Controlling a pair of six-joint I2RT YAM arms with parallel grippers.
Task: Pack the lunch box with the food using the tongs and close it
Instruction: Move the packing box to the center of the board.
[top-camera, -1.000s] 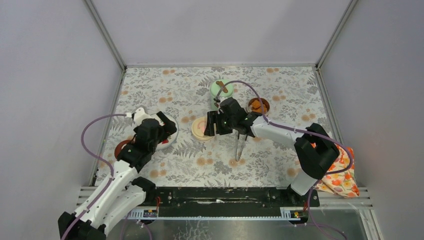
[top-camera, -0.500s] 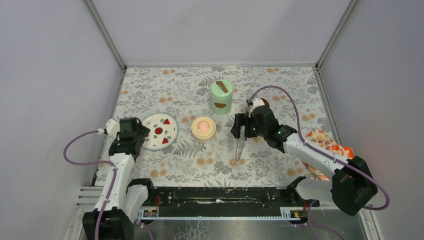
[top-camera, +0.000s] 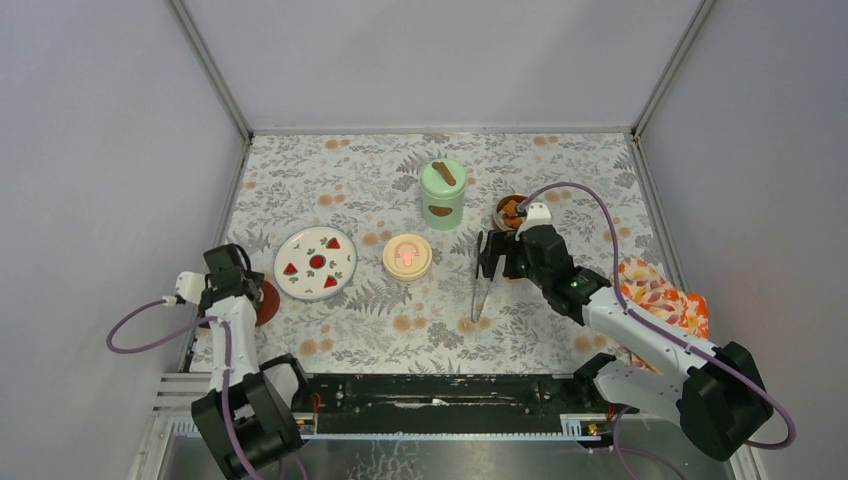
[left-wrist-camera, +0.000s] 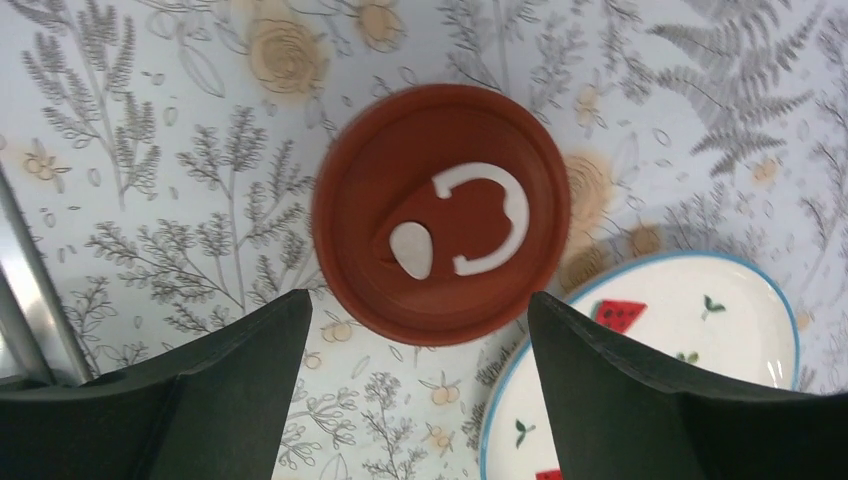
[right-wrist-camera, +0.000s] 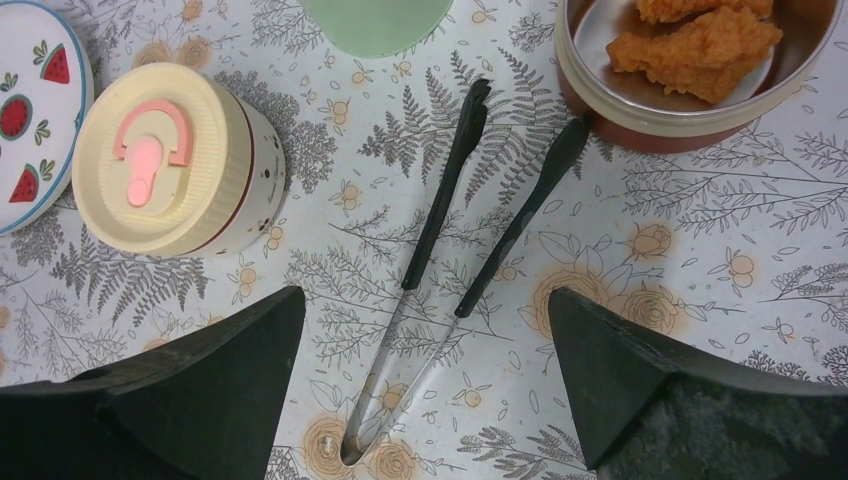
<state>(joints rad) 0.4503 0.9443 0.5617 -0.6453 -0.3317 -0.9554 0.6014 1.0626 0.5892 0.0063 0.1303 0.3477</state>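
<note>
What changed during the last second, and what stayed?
The left gripper drew back from the white fruit-patterned plate and hovers open above the round dark-red lid. The right gripper moved right from beside the cream-lidded bowl, open above the slim dark metal tongs. Nothing grasped; all objects stayed.

— Where's the left arm (top-camera: 222, 335)?
— Folded upright at the far left. The left gripper (left-wrist-camera: 415, 305) points down at a slant, jaws spread wide, nothing between them.
— And the right arm (top-camera: 640, 335)?
— Stretched low toward the middle, with the right gripper (right-wrist-camera: 425, 300) slanting down to the left, jaws apart, empty.
</note>
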